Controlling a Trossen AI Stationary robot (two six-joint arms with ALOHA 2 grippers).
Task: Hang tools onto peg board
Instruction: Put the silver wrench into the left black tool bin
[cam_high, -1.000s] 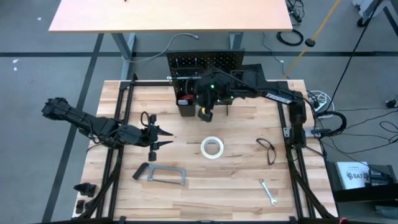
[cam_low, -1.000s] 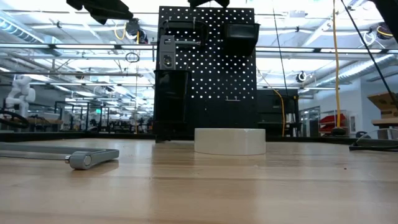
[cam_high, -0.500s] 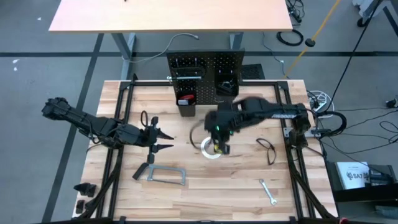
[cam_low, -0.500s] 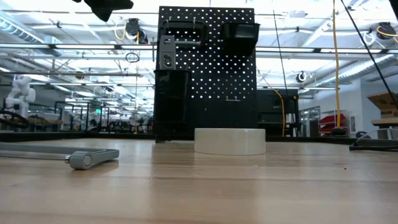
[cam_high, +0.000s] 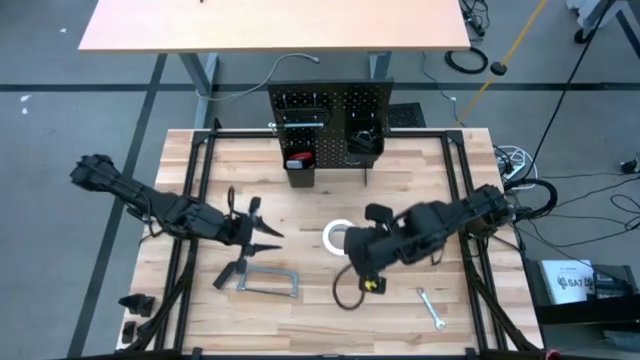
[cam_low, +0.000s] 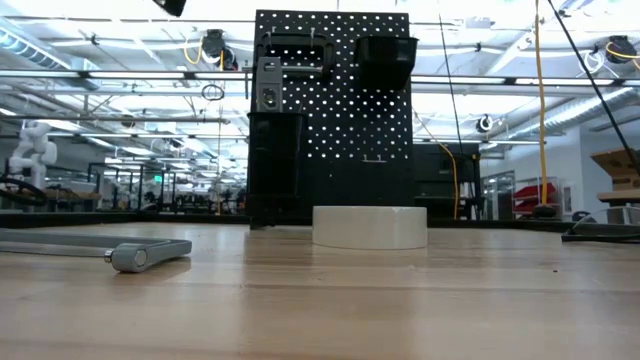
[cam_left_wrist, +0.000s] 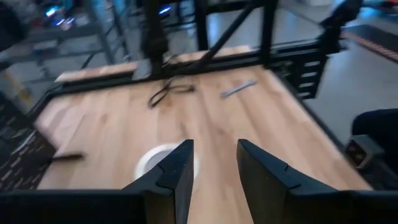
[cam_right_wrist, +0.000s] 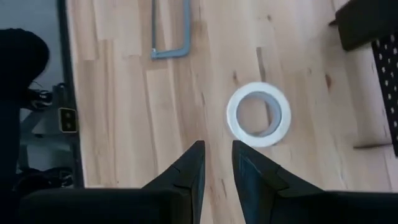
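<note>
Beside right hand (cam_high: 362, 283): tape roll (cam_high: 340, 237)

White tape roll (cam_high: 340, 237) lies flat before upright peg board (cam_high: 330, 105).

Tan desk (cam_high: 270, 25) beyond the wooden work table (cam_high: 330, 300), grey floor (cam_high: 60, 130) with dark tape lines, white cable (cam_high: 265, 75) under the desk, coiled black cable (cam_high: 466, 60), hanging yellow cord (cam_high: 515, 40), white box (cam_high: 570, 283) at right, workshop hall (cam_low: 120, 150) behind.
</note>
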